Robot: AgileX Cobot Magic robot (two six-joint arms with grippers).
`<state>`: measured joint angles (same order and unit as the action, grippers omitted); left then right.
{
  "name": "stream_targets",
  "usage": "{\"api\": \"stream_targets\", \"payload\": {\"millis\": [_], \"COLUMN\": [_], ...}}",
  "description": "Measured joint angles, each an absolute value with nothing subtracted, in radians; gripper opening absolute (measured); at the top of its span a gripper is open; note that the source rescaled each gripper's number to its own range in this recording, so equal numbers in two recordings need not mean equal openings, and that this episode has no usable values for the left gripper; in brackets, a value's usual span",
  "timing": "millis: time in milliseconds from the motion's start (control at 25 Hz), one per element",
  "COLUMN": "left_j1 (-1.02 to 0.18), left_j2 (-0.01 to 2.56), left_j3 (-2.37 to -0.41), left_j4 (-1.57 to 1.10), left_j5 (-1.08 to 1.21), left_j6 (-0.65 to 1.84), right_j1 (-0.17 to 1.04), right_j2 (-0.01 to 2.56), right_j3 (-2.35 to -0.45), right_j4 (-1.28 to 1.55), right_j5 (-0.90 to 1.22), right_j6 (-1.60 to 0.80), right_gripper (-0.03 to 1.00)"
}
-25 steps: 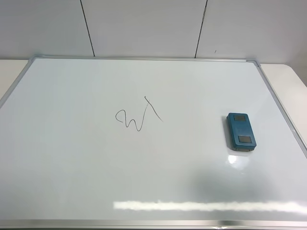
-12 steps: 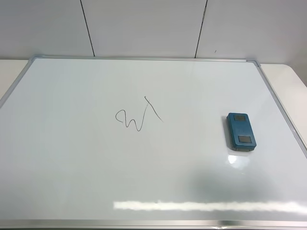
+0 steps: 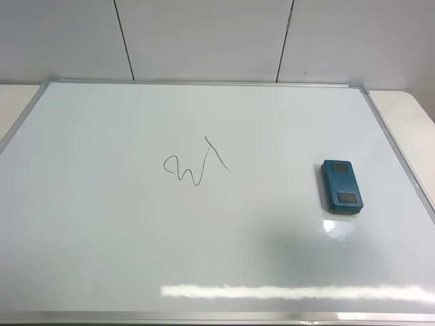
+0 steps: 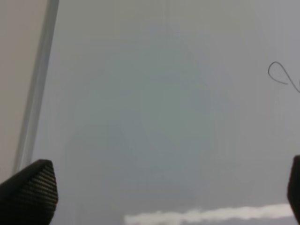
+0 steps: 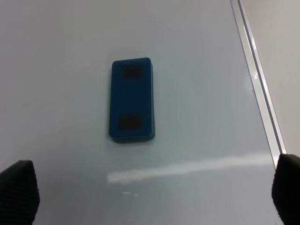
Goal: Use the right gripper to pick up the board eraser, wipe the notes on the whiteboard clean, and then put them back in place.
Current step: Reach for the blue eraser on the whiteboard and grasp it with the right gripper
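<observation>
The teal-blue board eraser (image 3: 341, 187) lies flat on the right part of the whiteboard (image 3: 102, 224), apart from the notes (image 3: 196, 165), a black squiggle near the middle. Neither gripper shows in the exterior high view. In the right wrist view the eraser (image 5: 132, 99) lies ahead of my right gripper (image 5: 150, 192), which is open and empty, fingertips (image 5: 18, 190) wide apart. In the left wrist view my left gripper (image 4: 168, 192) is open and empty over bare board, with part of the notes (image 4: 281, 77) at the frame's edge.
The board's silver frame runs near the eraser on the right (image 3: 401, 163) and also shows in the right wrist view (image 5: 257, 77). In the left wrist view the frame (image 4: 37, 84) borders a pale table. A white panelled wall (image 3: 204, 37) stands behind.
</observation>
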<state>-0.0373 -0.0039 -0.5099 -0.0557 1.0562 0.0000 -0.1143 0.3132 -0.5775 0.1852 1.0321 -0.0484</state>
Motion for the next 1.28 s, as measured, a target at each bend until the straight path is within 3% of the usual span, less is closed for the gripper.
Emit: {"api": "stream_targets", "payload": {"millis": [720,1280], "left_j1": [-0.037,-0.037], "left_j2": [-0.004,-0.004], "left_j3": [-0.510,-0.510], "left_j4": [-0.056,-0.056], "left_j5": [1.056,1.056], "left_j6": [0.000,0.000], "right_j1": [-0.114,-0.101], "right_j2": [0.683,1.056], "right_j3": [-0.624,-0.625], "right_j4": [0.160,0.188], "right_j5": [0.992,0.805], "right_j6": [-0.052,-0.057], "right_gripper": [1.00,1.00]}}
